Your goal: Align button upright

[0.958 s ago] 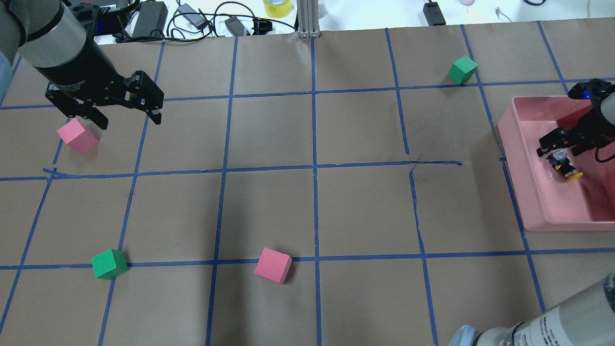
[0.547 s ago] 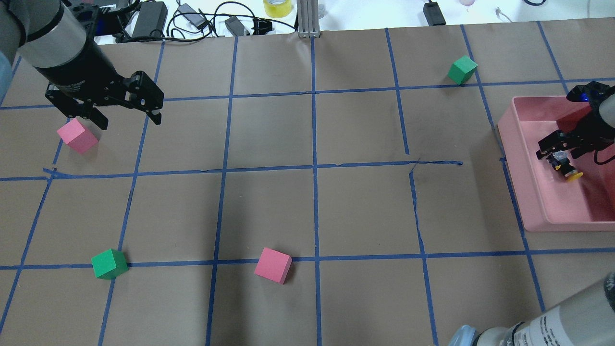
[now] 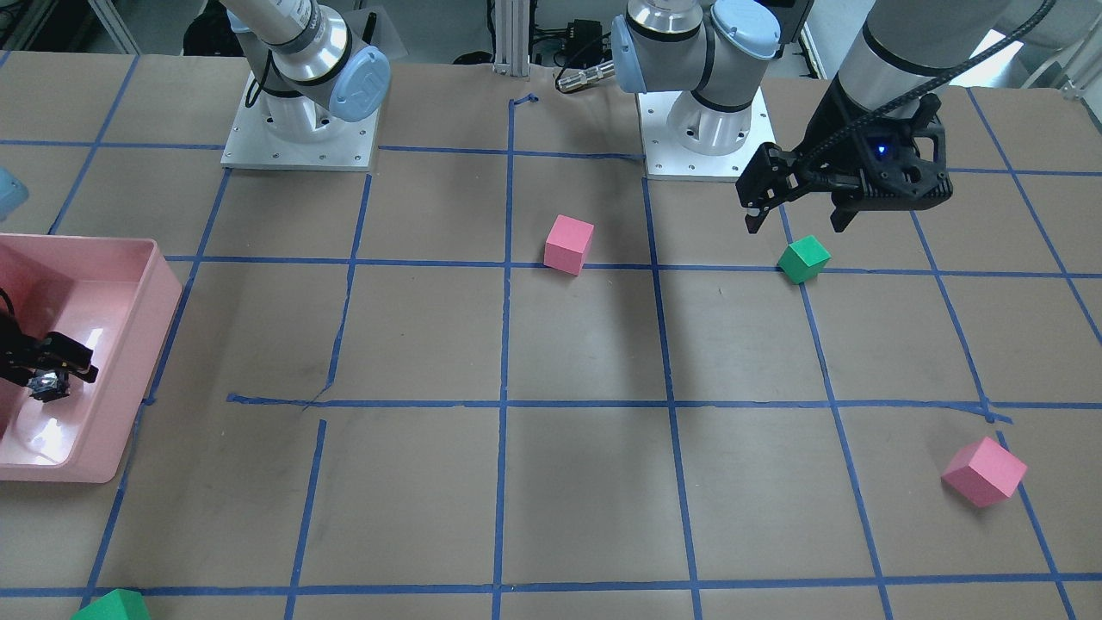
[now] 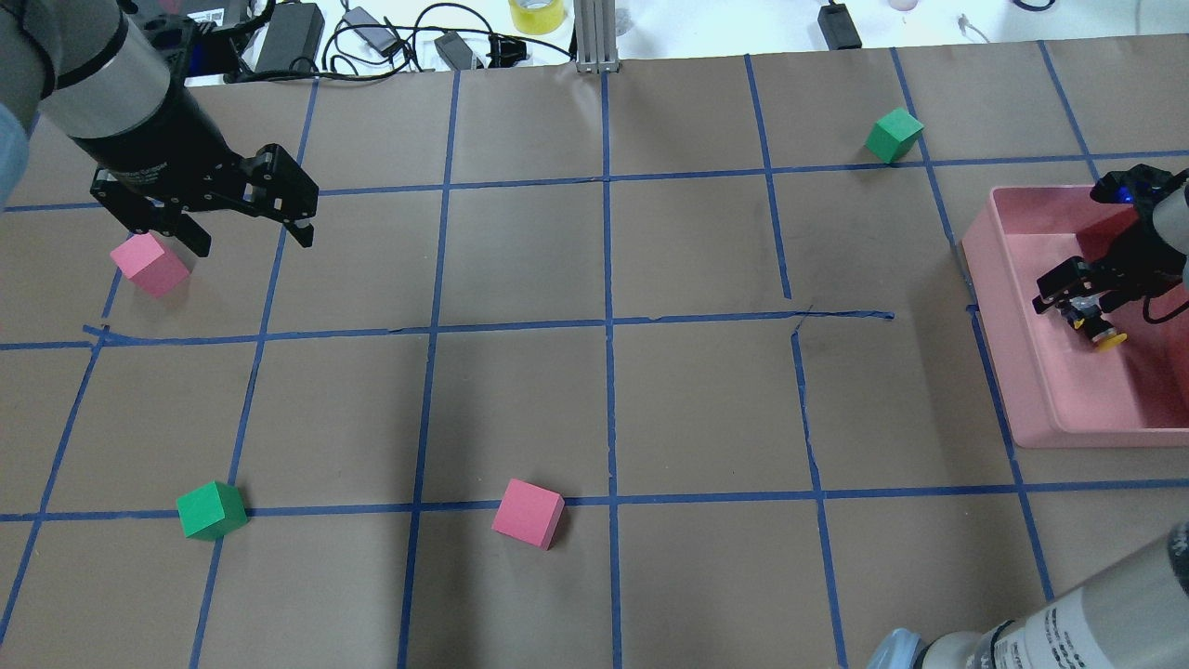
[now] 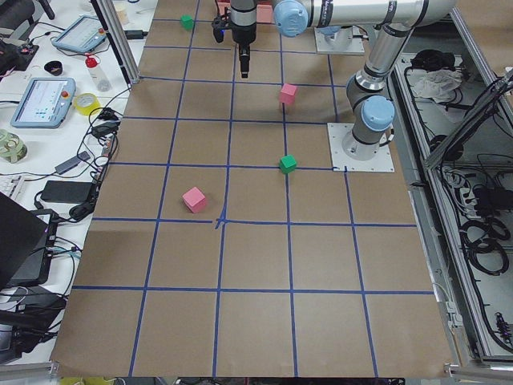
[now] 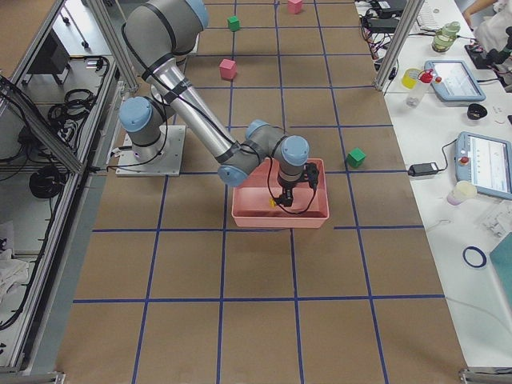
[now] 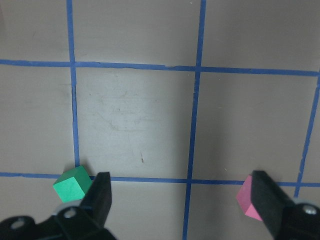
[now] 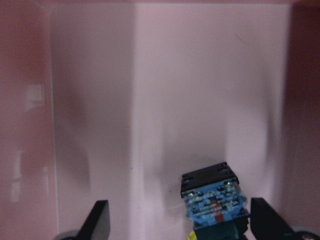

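Observation:
The button (image 4: pixel 1098 327) lies on its side on the floor of the pink bin (image 4: pixel 986 307), yellow cap (image 4: pixel 1109 341) pointing toward the near side. My right gripper (image 4: pixel 1077 297) is open, low in the bin, with its fingers on either side of the button's base end. In the right wrist view the button's base (image 8: pixel 214 197) sits between the two fingers (image 8: pixel 97 220), closer to the right one, touching neither. In the front view the gripper (image 3: pixel 52 366) hangs over the button (image 3: pixel 45 386). My left gripper (image 4: pixel 253 240) is open and empty, above the table.
A pink cube (image 4: pixel 149 263) lies just left of my left gripper. A green cube (image 4: pixel 211 510) and another pink cube (image 4: pixel 528 513) lie near the front. A second green cube (image 4: pixel 895 135) lies far right, near the bin. Cables and adapters (image 4: pixel 372 37) line the far edge.
My right gripper has moved a little lower and closer over the button's base end, still open. The button and my left arm have hardly moved.

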Robot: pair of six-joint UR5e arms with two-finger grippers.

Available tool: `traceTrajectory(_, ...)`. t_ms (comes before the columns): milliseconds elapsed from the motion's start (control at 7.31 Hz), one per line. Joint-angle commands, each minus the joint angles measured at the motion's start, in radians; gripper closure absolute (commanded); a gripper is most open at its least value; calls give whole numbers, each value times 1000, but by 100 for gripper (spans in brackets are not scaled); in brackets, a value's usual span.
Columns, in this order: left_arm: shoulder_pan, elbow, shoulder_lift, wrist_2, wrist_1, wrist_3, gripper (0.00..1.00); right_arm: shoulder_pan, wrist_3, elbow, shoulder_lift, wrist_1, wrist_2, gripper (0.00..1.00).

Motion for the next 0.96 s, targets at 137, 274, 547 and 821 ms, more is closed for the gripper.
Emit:
traceTrajectory(137, 0, -1, -1, -1, 0, -4, 0, 1, -4, 0, 1, 4, -20, 0)
traceTrajectory(274, 0, -1, -1, -1, 0, -4, 0, 1, -2, 0, 2, 1, -19, 1)
traceTrajectory(547, 0, -2, -1, -1, 0, -4, 0, 1, -2, 0, 2, 0, -24, 24)
traceTrajectory(821, 0, -2, -1, -1, 1, -4, 0, 1, -4, 2, 4, 0, -25, 50)
